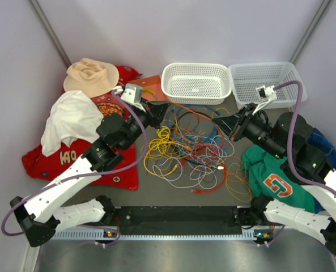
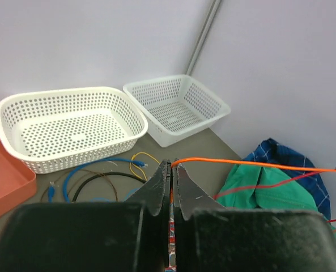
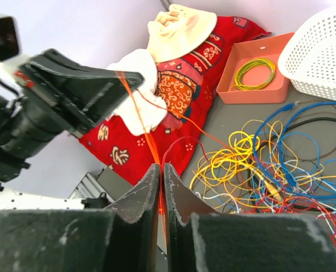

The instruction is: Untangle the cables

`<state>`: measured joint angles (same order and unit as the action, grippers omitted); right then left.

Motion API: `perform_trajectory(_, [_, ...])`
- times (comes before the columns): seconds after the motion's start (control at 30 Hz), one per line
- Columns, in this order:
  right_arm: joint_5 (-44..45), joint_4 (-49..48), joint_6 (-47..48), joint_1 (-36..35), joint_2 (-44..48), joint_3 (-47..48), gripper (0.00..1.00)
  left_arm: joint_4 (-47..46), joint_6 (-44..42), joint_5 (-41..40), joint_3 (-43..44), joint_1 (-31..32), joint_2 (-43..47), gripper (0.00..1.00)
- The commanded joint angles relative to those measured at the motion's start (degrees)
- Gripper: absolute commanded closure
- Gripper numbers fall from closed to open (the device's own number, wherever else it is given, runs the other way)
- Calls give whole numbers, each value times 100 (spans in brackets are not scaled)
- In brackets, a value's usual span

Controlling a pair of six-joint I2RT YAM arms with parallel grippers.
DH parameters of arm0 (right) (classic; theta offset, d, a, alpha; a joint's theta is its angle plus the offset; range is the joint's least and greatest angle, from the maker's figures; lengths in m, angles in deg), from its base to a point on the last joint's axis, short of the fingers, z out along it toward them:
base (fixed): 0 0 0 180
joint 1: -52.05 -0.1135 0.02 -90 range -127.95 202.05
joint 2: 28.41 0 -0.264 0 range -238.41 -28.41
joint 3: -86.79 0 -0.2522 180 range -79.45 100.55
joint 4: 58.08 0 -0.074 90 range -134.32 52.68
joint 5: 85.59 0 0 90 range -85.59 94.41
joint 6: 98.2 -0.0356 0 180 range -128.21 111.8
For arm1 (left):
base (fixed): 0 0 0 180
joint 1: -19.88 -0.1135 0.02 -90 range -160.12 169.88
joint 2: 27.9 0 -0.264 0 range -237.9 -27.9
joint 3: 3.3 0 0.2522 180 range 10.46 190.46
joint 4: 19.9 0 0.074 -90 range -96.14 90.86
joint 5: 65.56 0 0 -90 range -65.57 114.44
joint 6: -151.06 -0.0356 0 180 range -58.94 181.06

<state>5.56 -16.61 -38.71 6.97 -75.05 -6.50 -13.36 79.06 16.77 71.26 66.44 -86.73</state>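
Orange tray [image 2: 6,181] cut by left wrist view's edge; blue checked cloth [image 2: 281,156] partly behind green garment [image 2: 264,205]; cables [image 1: 158,144], crossings too fine to trace.

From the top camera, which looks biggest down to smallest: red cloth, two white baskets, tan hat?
1. Red cloth, biggest, though partly covered.
2. Left basket and right basket; they look alike.
3. Tan hat, smallest.
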Motion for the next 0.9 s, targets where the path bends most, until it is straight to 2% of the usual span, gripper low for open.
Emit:
perform_trajectory(0.0, [193, -37, 71, 43, 146, -70, 94, 81, -7, -509, 282, -34, 187, 100])
perform_trajectory(0.3, [158, -46, 62, 43, 172, -114, 97, 72, 379, 10, 811, -34, -85, 100])
perform_trajectory(0.33, [114, -98, 62, 43, 163, -140, 94, 55, 423, 80, 829, -34, -102, 100])
perform_trajectory(0.37, [53, -142, 53, 34, 154, -149, 83, 63, 467, 150, 881, -34, -155, 100])
perform_trajectory(0.43, [-289, -230, 97, 43, 41, -149, 67, 72, 590, 352, 951, -25, -225, 100])
perform_trajectory(0.47, [-378, -239, 114, 43, -29, -132, 54, 98, 617, 397, 1030, -25, -295, 100])
perform_trajectory(0.57, [-598, -318, 159, 43, -285, -140, 42, 133, 722, 563, 1180, -25, -384, 100])
perform_trajectory(0.87, [-686, -924, 475, 34, -996, -492, 42, 204, 881, 740, 1488, -25, -428, 100])
